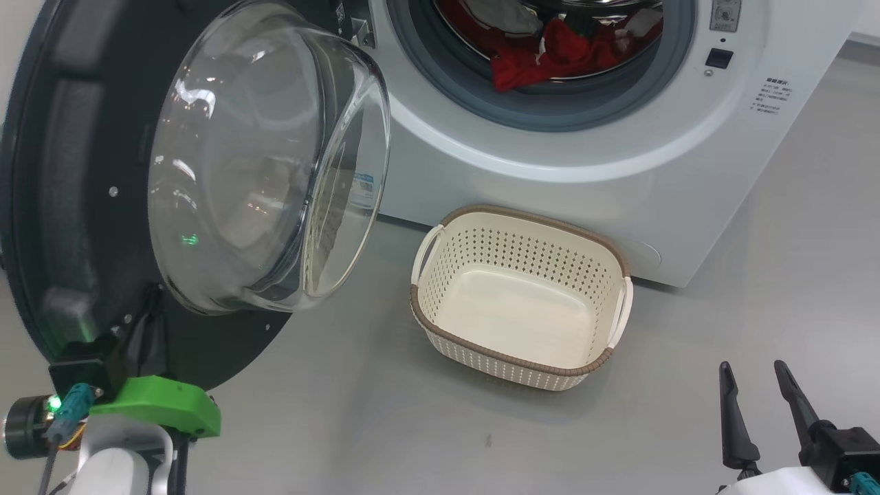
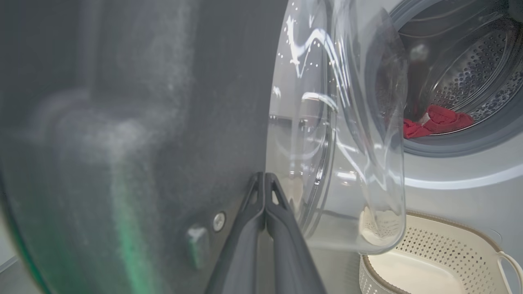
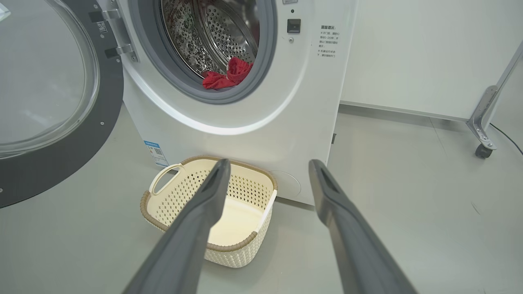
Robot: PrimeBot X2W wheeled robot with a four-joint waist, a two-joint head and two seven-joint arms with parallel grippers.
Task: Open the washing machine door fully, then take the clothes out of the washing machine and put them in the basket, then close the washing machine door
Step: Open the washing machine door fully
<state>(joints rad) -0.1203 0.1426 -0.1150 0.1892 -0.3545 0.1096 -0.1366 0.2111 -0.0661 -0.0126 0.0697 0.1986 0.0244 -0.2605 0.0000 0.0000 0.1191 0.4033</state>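
Red clothes (image 1: 557, 55) lie heaped at the front lip of the steel drum (image 3: 229, 36) inside the washing machine (image 1: 550, 158). By my reading only the first step is done or nearly done. The washing machine door (image 1: 82, 206) stands swung wide, its black inner face and bulging glass bowl (image 1: 261, 158) turned out toward the room, though I cannot tell whether it has reached its full swing. Nothing has been unloaded: the basket (image 1: 529, 214) sits empty on the grey floor (image 1: 344, 426) just in front of the machine's base, and closing the door comes last. The left gripper (image 2: 264, 175) has its two dark fingers (image 2: 245, 245) pressed flat together with nothing between them. Their tips lie at the door's inner face, just left of the glass bowl's root, and look to be touching the black surface, though actual contact is hard to confirm. Beyond and to the right of those tips are the open drum mouth and the clothes, with the basket below and to the right. The right gripper (image 3: 267, 163) is spread wide and empty, touching nothing. The basket lies straight ahead of its left finger (image 3: 196, 220), the machine's white front stands beyond both tips, and the clothes sit above and ahead, well apart from them.
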